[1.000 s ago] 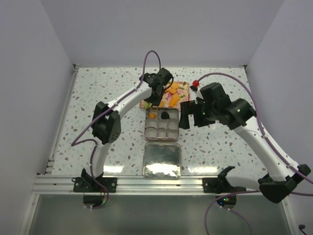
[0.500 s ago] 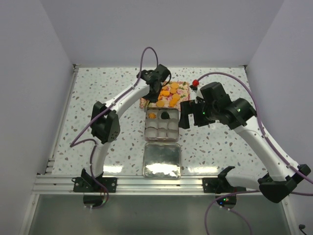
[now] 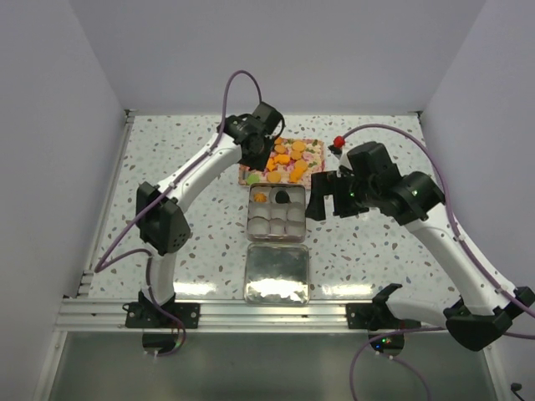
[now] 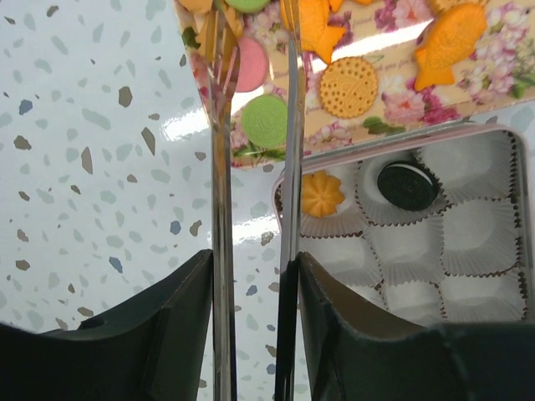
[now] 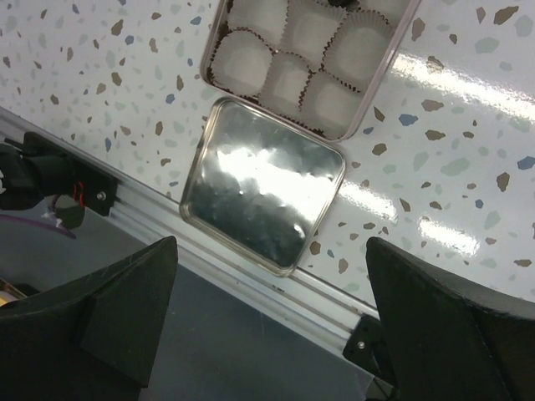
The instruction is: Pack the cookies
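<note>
Cookies (image 4: pixel 349 86) are the smallest things on the speckled table (image 3: pixel 167 150), and most of them lie on the far side of it.

Nearest the arm bases sits the shiny lid (image 3: pixel 277 273), inside up. Just beyond it is the open tin (image 3: pixel 250 219), lined with white paper cups (image 4: pixel 489 238). Only two cups look filled, one with an orange cookie (image 4: pixel 322 194) and one with a black sandwich cookie (image 4: pixel 408 184). Touching the tin's far edge is the floral tray (image 4: pixel 393 104), where the other cookies are scattered.

The right gripper (image 5: pixel 272 251) hangs beside the tin with its jaws spread wide and nothing in them. The left gripper (image 4: pixel 251 33) reaches over the tray's near corner. Its long thin blades stand partly apart, with no cookie visibly clamped. A pink cookie (image 4: pixel 248 65) and a green cookie (image 4: pixel 266 121) lie in line with the gap.

These discs are probably light, stiff and brittle, so a hard squeeze could chip or snap one. The glossy tray may also let them slide. The safest hold looks to be a gentle pinch across the rim, on opposite edges.
</note>
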Tool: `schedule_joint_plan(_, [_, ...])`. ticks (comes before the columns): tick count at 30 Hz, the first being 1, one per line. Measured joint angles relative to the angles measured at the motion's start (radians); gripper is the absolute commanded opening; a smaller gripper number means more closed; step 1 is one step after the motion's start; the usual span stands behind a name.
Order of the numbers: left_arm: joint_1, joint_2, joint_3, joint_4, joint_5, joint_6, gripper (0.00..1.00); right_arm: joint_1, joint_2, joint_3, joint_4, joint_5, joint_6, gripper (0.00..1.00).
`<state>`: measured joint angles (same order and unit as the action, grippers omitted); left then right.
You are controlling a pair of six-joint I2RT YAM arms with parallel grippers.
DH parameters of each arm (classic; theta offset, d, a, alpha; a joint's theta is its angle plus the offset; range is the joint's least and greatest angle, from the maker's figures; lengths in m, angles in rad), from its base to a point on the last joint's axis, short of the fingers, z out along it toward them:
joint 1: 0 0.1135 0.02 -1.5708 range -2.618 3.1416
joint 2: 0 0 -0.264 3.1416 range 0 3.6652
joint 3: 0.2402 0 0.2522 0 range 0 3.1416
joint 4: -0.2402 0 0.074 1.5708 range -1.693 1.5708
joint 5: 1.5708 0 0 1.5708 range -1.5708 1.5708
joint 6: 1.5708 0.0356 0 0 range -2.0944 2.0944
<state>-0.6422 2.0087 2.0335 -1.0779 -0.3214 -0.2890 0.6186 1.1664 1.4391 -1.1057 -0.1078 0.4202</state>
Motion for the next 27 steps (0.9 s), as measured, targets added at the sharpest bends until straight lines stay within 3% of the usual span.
schedule_joint_plan(6, [0.000, -0.002, -0.065, -0.008, -0.009, -0.006, 0.55, 0.000, -0.053, -0.011, -0.001, 0.000, 0.022, 0.99])
schedule_joint_plan(27, [0.014, 0.033, -0.083, 0.001, -0.081, 0.033, 0.54, 0.000, -0.067, -0.034, -0.001, 0.000, 0.051, 0.99])
